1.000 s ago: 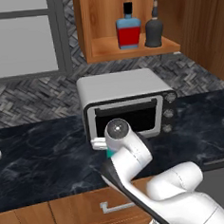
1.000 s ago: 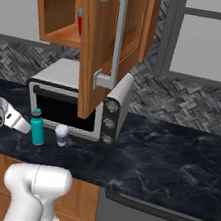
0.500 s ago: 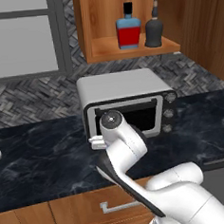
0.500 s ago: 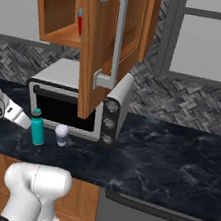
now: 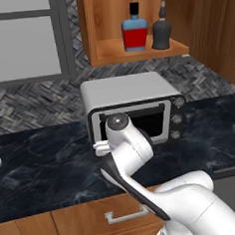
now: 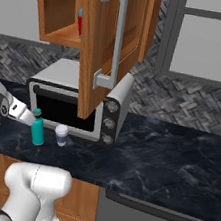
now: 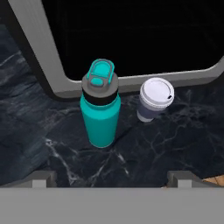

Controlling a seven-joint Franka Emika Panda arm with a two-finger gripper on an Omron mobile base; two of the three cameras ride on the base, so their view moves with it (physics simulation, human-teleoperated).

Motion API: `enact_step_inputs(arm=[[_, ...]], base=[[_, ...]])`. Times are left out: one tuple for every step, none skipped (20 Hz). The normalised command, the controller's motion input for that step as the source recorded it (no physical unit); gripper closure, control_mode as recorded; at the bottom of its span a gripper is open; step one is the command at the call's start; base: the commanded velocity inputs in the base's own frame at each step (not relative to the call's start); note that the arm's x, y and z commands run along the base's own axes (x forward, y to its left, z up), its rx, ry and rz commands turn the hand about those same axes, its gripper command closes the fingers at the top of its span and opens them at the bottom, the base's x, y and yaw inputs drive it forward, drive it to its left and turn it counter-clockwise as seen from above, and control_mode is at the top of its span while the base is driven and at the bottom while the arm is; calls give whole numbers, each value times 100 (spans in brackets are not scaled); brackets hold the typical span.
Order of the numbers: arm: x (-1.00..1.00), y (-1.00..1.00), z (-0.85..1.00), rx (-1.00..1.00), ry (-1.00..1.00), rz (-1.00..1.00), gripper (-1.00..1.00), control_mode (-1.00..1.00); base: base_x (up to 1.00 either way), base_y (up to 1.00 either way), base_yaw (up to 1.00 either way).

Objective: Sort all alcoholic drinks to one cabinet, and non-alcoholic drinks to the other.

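My gripper hovering beside teal bottle, jaws spread wide, gripping nothing. Bottle standing upright on dark counter before microwave (lidded cup just beside). Blue bottle, black bottle sitting on open cabinet shelf.

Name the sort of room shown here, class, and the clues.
Most likely a kitchen: a toaster oven sits on a dark marble counter, with a wooden wall cabinet above and drawers below.
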Motion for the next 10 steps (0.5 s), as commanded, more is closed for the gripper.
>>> enact_step_inputs(arm=[[23,-1,-27,0,0,6,-100,-100],[24,0,-28,0,0,5,-100,-100],[29,0,-30,0,0,4,-100,-100],[24,0,-30,0,0,4,-100,-100],[29,0,-24,0,0,3,-100,-100],[34,0,-20,0,0,1,-100,-100],[39,0,-16,-1,0,0,-100,-100],[40,0,-14,-1,0,0,-100,-100],[41,0,-12,0,0,0,-100,-100],[36,0,-11,0,0,0,-100,-100]], base=[[0,0,0],[0,0,0],[0,0,0],[0,0,0],[0,0,0],[0,0,0],[0,0,0],[0,0,0],[0,0,0],[0,0,0]])
